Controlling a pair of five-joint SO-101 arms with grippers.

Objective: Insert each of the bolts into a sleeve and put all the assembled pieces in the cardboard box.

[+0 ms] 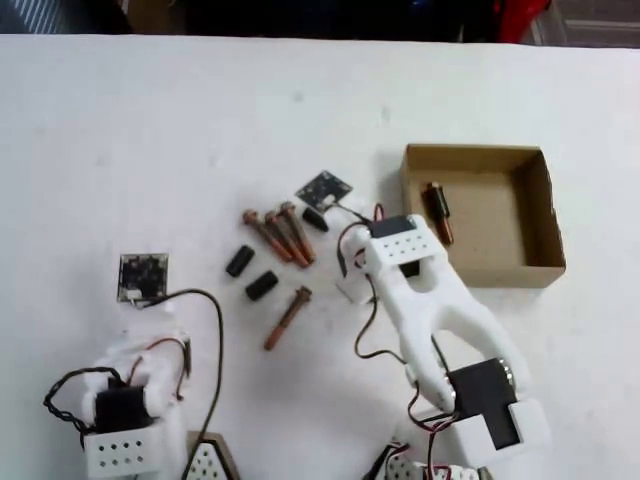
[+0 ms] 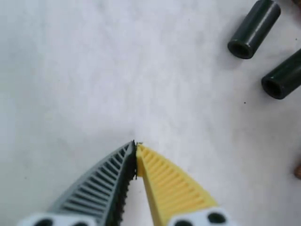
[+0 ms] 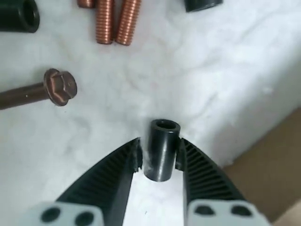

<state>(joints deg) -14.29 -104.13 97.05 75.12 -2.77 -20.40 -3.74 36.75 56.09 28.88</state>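
My right gripper (image 3: 158, 142) is shut on a black sleeve (image 3: 161, 149), held upright just above the table. Beyond it lie a copper bolt (image 3: 59, 87) with its hex head towards the gripper and three bolts (image 3: 110, 19) side by side. From above, these are the single bolt (image 1: 288, 318), the three bolts (image 1: 280, 235) and three loose sleeves (image 1: 240, 261), (image 1: 262, 286), (image 1: 315, 219). The cardboard box (image 1: 520, 255) holds one assembled piece (image 1: 438, 212). My left gripper (image 2: 135, 143) is shut with nothing in it, and two sleeves (image 2: 254, 28), (image 2: 282, 75) lie beyond it.
The right arm (image 1: 440, 310) stretches from the near edge to beside the box. The left arm (image 1: 120, 410) sits at the near left with a black cable (image 1: 215, 340) looping by it. The box corner (image 3: 263, 165) is close to the right gripper.
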